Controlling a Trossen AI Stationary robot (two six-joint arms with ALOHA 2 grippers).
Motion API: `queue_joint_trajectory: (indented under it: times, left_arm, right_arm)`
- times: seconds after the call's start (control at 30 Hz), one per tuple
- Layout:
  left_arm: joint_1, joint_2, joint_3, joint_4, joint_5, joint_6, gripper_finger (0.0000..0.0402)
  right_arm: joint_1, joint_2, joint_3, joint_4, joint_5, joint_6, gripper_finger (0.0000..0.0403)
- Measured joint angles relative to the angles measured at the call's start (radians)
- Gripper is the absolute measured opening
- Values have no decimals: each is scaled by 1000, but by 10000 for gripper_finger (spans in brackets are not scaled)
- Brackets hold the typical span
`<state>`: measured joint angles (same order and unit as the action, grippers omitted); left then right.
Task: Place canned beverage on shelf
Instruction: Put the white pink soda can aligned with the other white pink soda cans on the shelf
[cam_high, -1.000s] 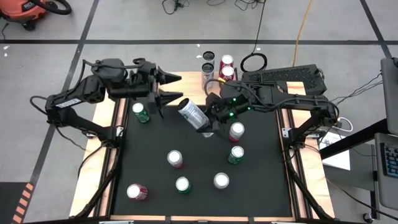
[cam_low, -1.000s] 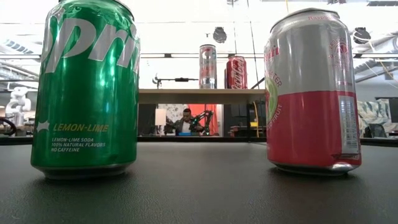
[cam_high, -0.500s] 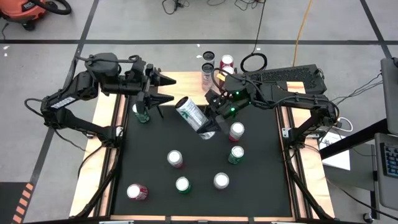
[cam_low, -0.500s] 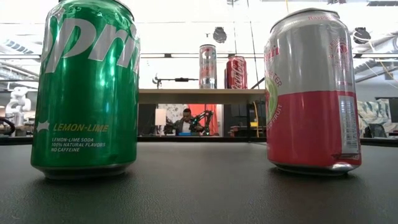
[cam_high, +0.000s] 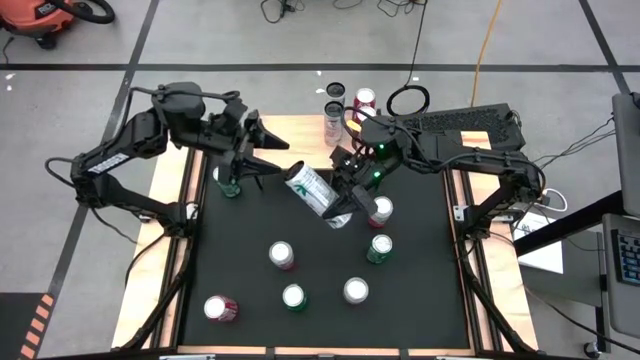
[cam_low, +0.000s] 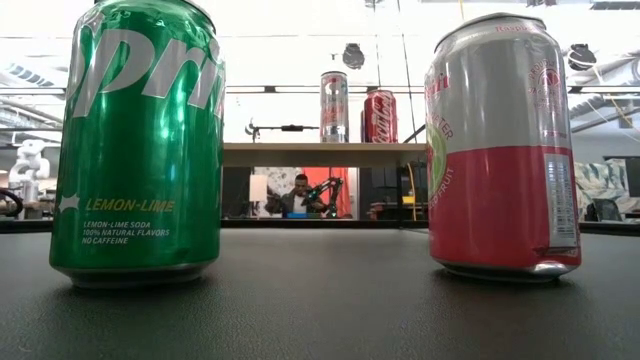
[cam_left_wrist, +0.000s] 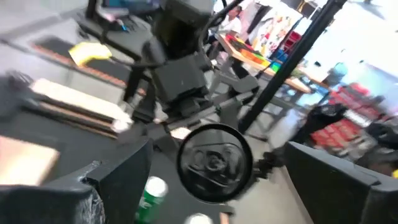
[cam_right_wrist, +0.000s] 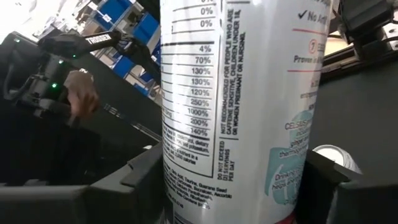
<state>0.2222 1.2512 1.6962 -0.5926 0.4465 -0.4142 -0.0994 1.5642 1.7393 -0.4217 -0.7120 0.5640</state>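
Note:
My right gripper (cam_high: 338, 200) is shut on a tall white can (cam_high: 315, 190) above the middle of the black table's far half. The can lies tilted, its top end (cam_left_wrist: 214, 163) facing my left gripper (cam_high: 273, 160). That gripper stands open just left of the can's top; in the left wrist view its two fingers frame the can's end from a short way off, touching nothing. The shelf (cam_low: 300, 154), a light wood plank beyond the table's far edge, carries a silver can (cam_low: 334, 105) and a red can (cam_low: 379, 115). My right gripper pinches the white can's side wall (cam_right_wrist: 186, 186) between its two fingers, on the half toward the can's bottom end. The fingers lie across the can and come nearly level from the table's right. The can is lifted clear of the table, its top slanting toward the far left.
Several cans stand on the black table (cam_high: 250, 220): a green one (cam_high: 228, 180) under the left arm, a pink-red one (cam_high: 380, 210) and a green one (cam_high: 378, 247) by the right arm, others toward the near edge. A keyboard (cam_high: 455, 122) lies at far right.
My left gripper has swung from pointing at the table's right edge to slanting near-right toward the can's top, rolling as it went, and has stayed open. My right gripper has turned its wrist, so the held can has turned slightly while staying lifted.

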Motion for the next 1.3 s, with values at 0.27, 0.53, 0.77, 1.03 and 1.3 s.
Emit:
queue_joint_trajectory:
  times: [0.27,0.53,0.77,1.03,1.3]
  left_arm:
    - [-20,25,0,0,5,11,398]
    - [-31,26,0,-2,23,59,397]
    - [-32,55,0,-12,22,105,397]
    - [-40,94,0,-17,17,163,396]
    - [-40,114,0,-8,20,162,395]
  right_arm:
    - [-1,0,0,-1,-28,0,235]
    - [-17,0,0,-9,-70,0,235]
    - [-46,0,0,-9,-80,0,235]
    - [-58,0,0,-9,-103,0,235]
    - [-58,0,0,-9,-103,2,235]
